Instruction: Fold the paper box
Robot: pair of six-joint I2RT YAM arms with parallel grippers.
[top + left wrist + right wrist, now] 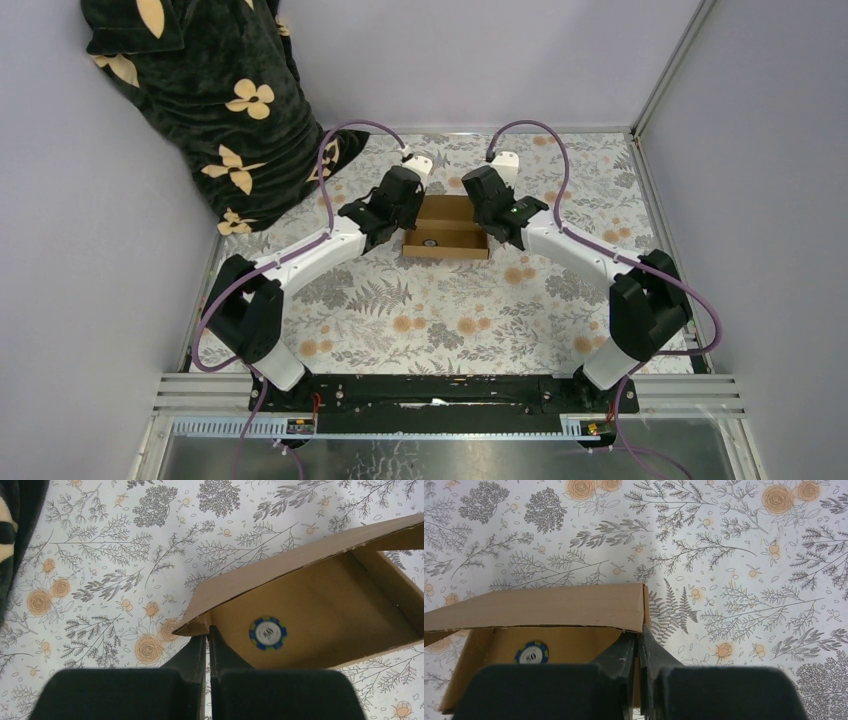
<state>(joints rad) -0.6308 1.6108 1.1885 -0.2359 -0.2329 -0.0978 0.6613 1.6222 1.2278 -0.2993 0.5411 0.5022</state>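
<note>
The paper box (447,212) is a shallow brown cardboard tray standing open in the middle of the table, with its lid raised at the back. A blue and white chip (268,633) lies on its floor. My left gripper (208,628) is shut on the left corner of the raised lid. My right gripper (640,630) is shut on the right corner of the raised lid, with a strip of cardboard between its fingers. From above, the left gripper (402,222) and the right gripper (491,220) flank the box. The chip (531,653) also shows in the right wrist view.
A black cloth with yellow flowers (200,100) is heaped at the back left, close to the left arm. A floral tablecloth (440,310) covers the table. Grey walls enclose it on three sides, and a metal rail (450,390) runs along the near edge.
</note>
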